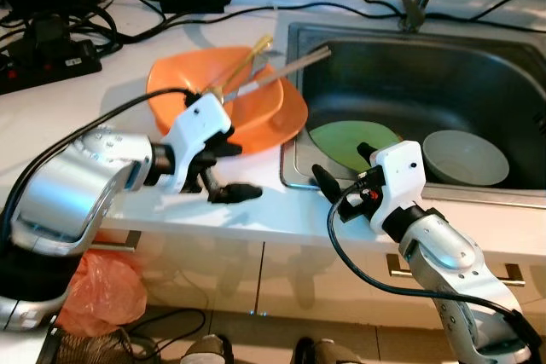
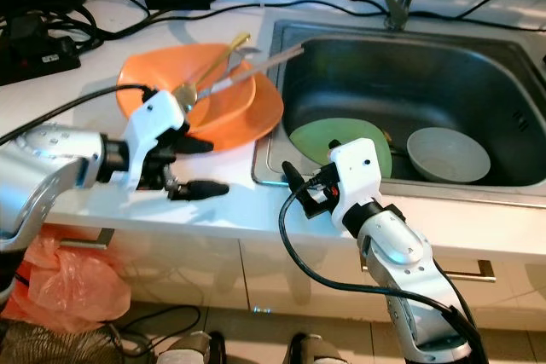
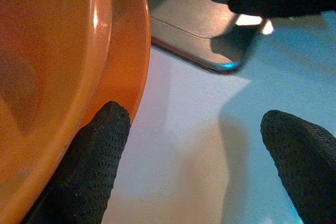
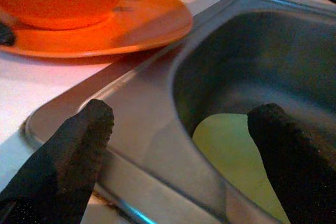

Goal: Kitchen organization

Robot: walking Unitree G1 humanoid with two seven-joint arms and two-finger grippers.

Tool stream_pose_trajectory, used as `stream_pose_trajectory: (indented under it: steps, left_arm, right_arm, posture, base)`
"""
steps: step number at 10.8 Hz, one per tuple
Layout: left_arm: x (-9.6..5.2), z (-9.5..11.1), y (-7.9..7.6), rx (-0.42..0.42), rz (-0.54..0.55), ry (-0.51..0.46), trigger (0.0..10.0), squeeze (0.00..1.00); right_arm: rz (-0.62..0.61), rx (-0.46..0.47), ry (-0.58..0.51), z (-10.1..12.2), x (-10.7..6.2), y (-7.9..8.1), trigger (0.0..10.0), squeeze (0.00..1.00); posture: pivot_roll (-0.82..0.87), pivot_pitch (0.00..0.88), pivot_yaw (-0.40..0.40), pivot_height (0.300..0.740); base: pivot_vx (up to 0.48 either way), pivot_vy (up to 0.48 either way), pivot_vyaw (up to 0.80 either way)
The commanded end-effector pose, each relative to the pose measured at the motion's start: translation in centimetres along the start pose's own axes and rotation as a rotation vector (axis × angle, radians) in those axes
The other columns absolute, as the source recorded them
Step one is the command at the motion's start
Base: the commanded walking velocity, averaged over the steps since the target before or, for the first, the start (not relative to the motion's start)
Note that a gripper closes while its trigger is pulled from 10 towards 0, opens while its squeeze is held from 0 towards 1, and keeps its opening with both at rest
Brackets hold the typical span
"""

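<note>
1. The left end effector (image 1: 229,170) hangs low over the white table (image 1: 77,117) with its two black fingers spread wide and holding nothing; one finger points at the near rim of the orange plate (image 1: 286,112), the other reaches out over bare table towards the sink (image 1: 426,66).
2. An orange bowl (image 1: 183,83) sits on the orange plate, just beyond and to the left of the left end effector; in the left wrist view one finger (image 3: 94,166) sits right against the plate's edge, though actual touch cannot be told.
3. The right end effector (image 1: 341,168) hovers over the near left corner of the sink rim, fingers wide apart and empty, one above the rim and the other above the basin.
4. A green plate (image 1: 341,142) lies in the sink directly beyond the right end effector, and a pale grey-green bowl (image 1: 465,158) sits beside it further right.
5. The head views show utensils (image 1: 256,70) resting in the orange bowl, their handles reaching towards the sink corner; the wrist views leave these out.
6. The right wrist view shows the sink rim (image 4: 136,103) up close between the fingers, with the green plate below in the basin and the orange dishes behind on the table.
7. Count: two orange dishes on the table, two dishes in the sink, and about three utensils, though the exact number is hard to tell.
8. Black cables and a power strip (image 1: 47,61) lie at the back left of the table; an orange plastic bag (image 1: 102,291) sits on the floor below.
</note>
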State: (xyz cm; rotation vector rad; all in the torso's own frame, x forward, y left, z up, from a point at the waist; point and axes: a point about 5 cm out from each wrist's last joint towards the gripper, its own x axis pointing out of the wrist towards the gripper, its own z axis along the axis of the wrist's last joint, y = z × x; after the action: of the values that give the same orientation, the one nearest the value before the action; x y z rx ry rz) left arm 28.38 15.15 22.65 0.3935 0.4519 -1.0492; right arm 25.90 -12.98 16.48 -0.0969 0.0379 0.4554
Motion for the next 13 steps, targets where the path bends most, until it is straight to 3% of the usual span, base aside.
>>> stream_pose_trajectory:
  steps: [1,6,10,13]
  left_arm:
    - [0.5,-1.2,-1.0,-0.055,-0.067,0.04,10.0,0.0]
    - [0.3,-1.8,-2.0,-0.082,-0.041,0.034,10.0,0.0]
    - [1.5,-0.5,-0.8,-0.082,0.104,-0.088,10.0,0.0]
    - [1.6,0.5,-2.1,-0.08,0.043,-0.134,10.0,0.0]
  right_arm:
    - [-0.013,-0.013,0.004,-0.3,-0.1,-0.4,10.0,0.0]
    - [0.005,-0.02,-0.006,-0.6,1.1,-0.5,10.0,0.0]
    - [-0.013,-0.014,-0.022,-0.9,1.5,-0.5,10.0,0.0]
    - [-0.024,-0.015,-0.032,-1.0,1.9,-0.7,10.0,0.0]
  posture:
    - [0.04,0.086,-0.041,0.74]
    - [0.1,0.068,-0.056,0.74]
    - [0.1,0.054,-0.04,0.74]
    - [0.12,0.044,-0.04,0.74]
  base:
    - [0.0,0.0,0.0]
    - [0.0,0.0,0.0]
    - [0.0,0.0,0.0]
    - [0.0,0.0,0.0]
